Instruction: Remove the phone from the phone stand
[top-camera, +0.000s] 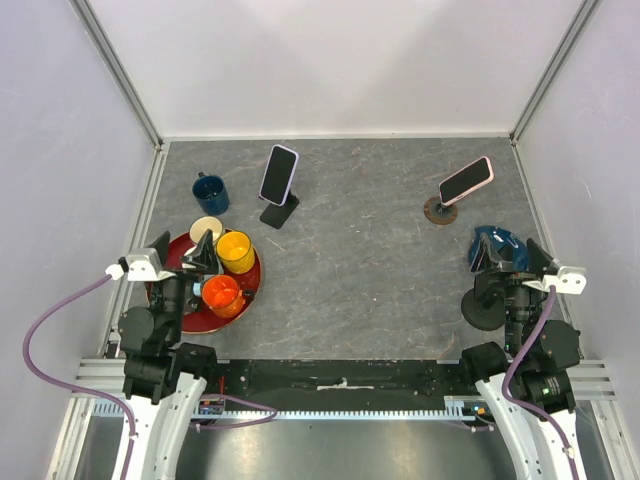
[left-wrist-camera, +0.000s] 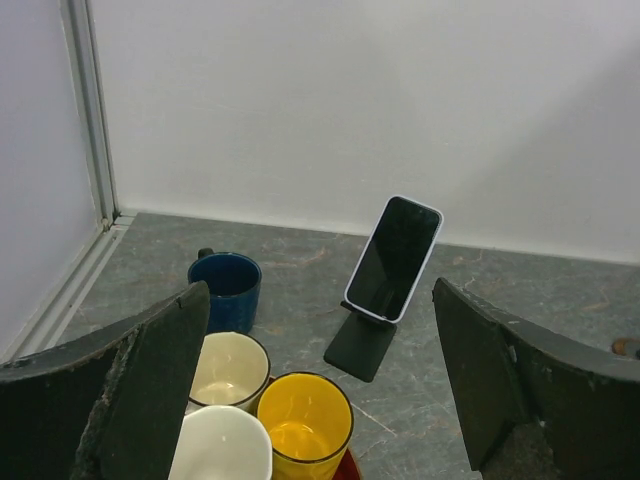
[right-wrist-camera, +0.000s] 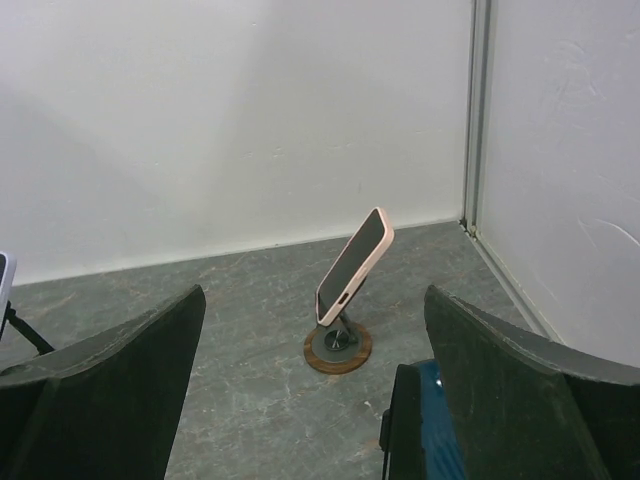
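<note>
So, nothing started yet, by the look of it. White-cased phone (top-camera: 279, 174) sitting propped on black stand (top-camera: 280, 211), upper middle of top view. Pink-cased phone (top-camera: 466, 180) leaning on round stand (top-camera: 440, 211), upper right. Not telling which one is meant. Left gripper (top-camera: 184, 245) hanging wide open over red tray (top-camera: 250, 295) of mugs (top-camera: 236, 250), lower left. Right gripper (top-camera: 508, 252) gaping wide too, lower right. Neither one holding anything, both well apart from phones. Whole job waiting: reaching, grabbing, lifting phone off.

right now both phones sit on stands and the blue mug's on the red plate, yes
No: the blue mug stands on the table, off the red plate, as top external shows. The left phone sits on its black stand, the right phone on its round stand.
</note>
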